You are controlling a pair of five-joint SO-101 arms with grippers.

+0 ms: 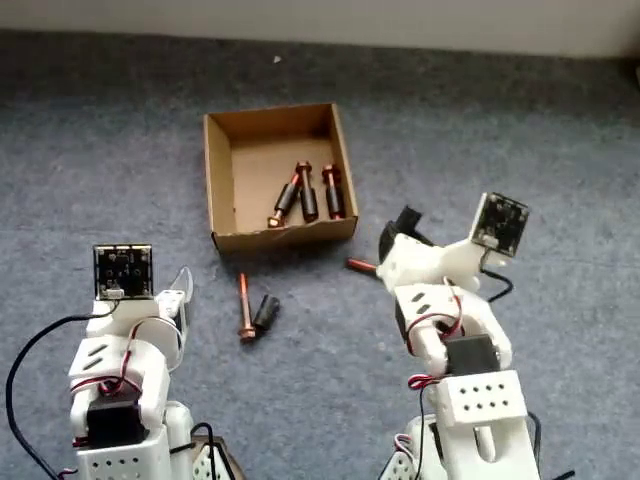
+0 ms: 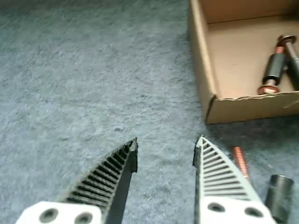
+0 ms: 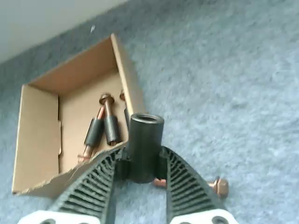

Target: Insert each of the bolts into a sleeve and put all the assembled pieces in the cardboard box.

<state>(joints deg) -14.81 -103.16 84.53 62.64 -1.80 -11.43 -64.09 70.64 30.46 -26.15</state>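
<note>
The cardboard box (image 1: 222, 180) holds three assembled bolt-and-sleeve pieces (image 1: 308, 192). In front of it on the carpet lie a loose copper bolt (image 1: 243, 307) and a black sleeve (image 1: 266, 312). My left gripper (image 2: 167, 151) hovers open just to the left of that bolt (image 2: 240, 161) and sleeve (image 2: 279, 191). My right gripper (image 3: 142, 161) is shut on another black sleeve (image 3: 145, 135), held upright near the box's front right corner. A second loose bolt (image 3: 217, 185) lies on the carpet just under it, also seen in the high view (image 1: 360, 265).
Grey carpet covers the whole work area. The box wall (image 2: 205, 74) stands close ahead of the left gripper. Both arm bases (image 1: 120, 400) sit at the near edge, with open carpet left of the box.
</note>
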